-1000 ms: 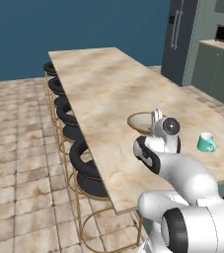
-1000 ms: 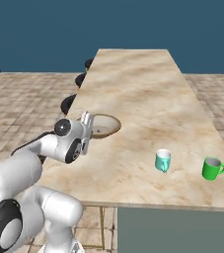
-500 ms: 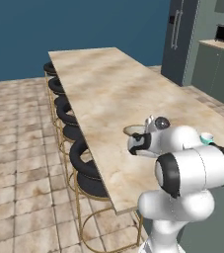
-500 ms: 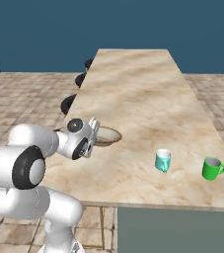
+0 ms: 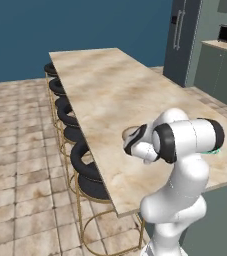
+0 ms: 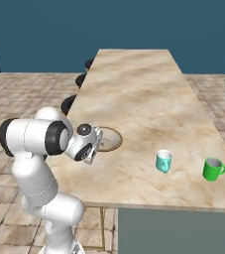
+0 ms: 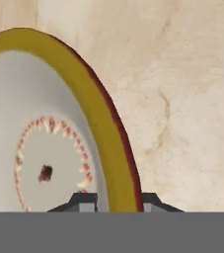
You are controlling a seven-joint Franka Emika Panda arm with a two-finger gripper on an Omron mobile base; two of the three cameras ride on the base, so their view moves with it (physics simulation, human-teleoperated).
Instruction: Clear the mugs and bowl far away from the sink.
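The claw (image 7: 116, 200) sits low over the near rim of the bowl (image 7: 39, 143), and its two dark tips stand one on each side of the gold rim, one inside the bowl and one outside. The tips are close to the rim, but I cannot tell if they squeeze it or have let go. The bowl (image 6: 107, 139) lies flat on the table (image 6: 139, 94), near the table's left edge, and the claw (image 6: 90, 147) is at the side of the bowl nearest the robot. In the left base view the bowl (image 5: 131, 133) peeks out just behind the robot's hand. The bowl is white inside with a ring of small red dots in the middle. The teal mug (image 6: 163, 160) stands upright on the table, well apart from the bowl on its right. The green mug (image 6: 213, 169) stands upright further right, near the teal one.
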